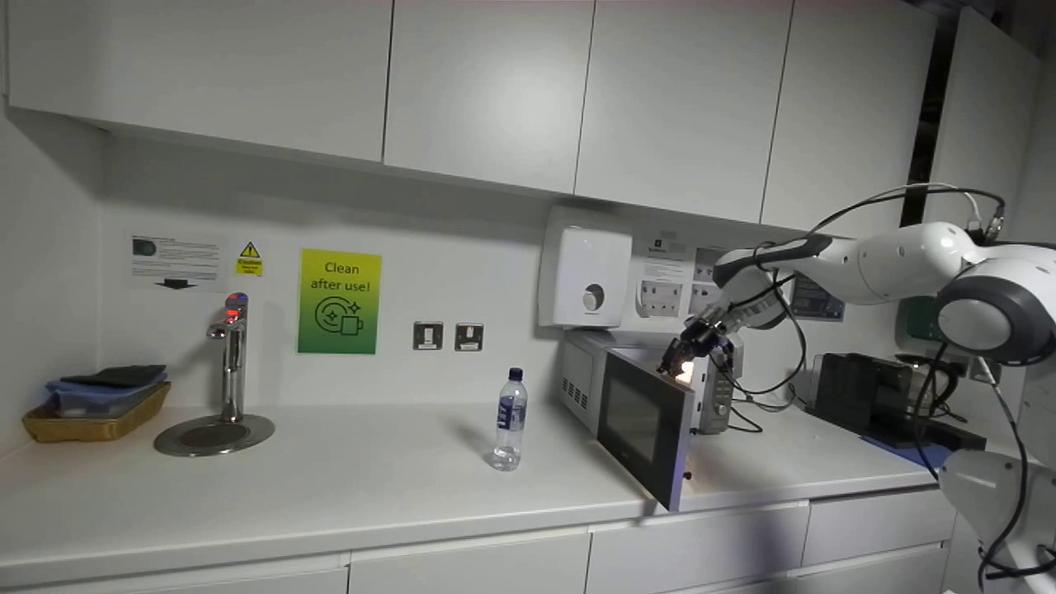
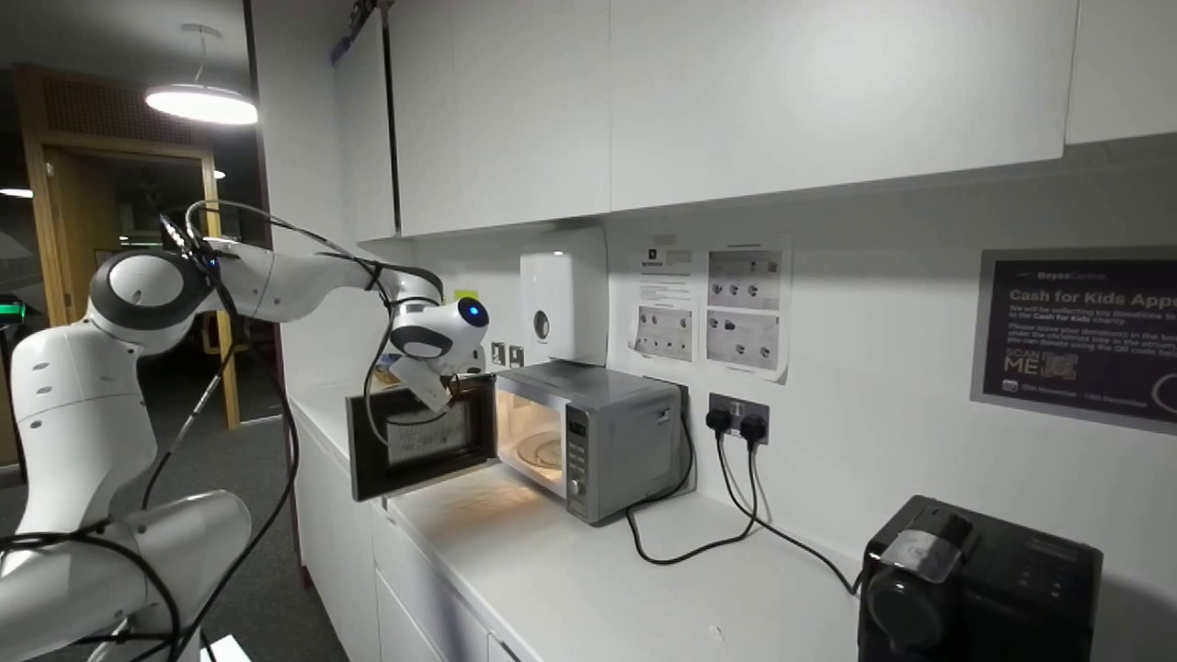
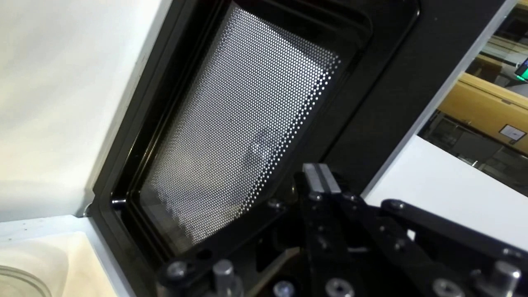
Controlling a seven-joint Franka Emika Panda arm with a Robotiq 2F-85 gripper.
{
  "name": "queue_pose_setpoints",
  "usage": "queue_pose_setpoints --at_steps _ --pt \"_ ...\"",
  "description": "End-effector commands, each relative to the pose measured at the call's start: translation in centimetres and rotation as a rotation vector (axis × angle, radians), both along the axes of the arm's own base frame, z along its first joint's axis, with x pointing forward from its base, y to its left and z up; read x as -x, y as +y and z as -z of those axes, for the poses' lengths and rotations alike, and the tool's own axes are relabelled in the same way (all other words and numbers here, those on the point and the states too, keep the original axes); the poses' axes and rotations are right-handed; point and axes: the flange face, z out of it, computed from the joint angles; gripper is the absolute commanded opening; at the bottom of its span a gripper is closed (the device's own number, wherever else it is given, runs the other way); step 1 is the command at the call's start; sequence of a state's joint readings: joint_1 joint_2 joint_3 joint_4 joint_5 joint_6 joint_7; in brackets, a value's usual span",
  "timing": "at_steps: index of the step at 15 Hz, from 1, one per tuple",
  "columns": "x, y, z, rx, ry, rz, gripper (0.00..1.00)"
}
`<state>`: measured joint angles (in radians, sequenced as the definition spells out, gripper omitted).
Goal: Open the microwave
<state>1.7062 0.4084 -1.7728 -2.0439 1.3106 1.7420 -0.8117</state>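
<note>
The silver-grey microwave (image 2: 634, 432) stands on the counter with its door (image 2: 418, 441) swung wide out over the counter's front. Its lit interior (image 2: 529, 432) and glass turntable show. In an exterior view the dark outer glass of the door (image 1: 635, 417) faces the bottle side. My gripper (image 1: 667, 365) is at the door's top edge, on the inner side. The wrist view has the gripper (image 3: 321, 178) shut, pads pressed together with nothing between them, in front of the door's black inner frame. Whether the fingertips touch the door I cannot tell.
A water bottle (image 1: 510, 421) stands on the counter (image 1: 330, 487) beside the door. A white wall dispenser (image 1: 586, 268) hangs behind the microwave, under the wall cupboards (image 1: 685, 107). Power cables (image 2: 662, 547) trail over the counter towards a black appliance (image 2: 984, 579).
</note>
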Motion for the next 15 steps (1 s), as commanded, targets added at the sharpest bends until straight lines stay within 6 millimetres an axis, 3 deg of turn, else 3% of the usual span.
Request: queue_pose_setpoints --at_steps 1,7,15 --pt "-0.8 -0.4 0.5 -0.083 -0.039 0.009 0.00" --pt "-1.4 -0.5 1.3 -0.130 -0.105 -0.008 0.00" --pt "-1.3 1.9 2.5 -0.174 -0.134 -0.058 0.00"
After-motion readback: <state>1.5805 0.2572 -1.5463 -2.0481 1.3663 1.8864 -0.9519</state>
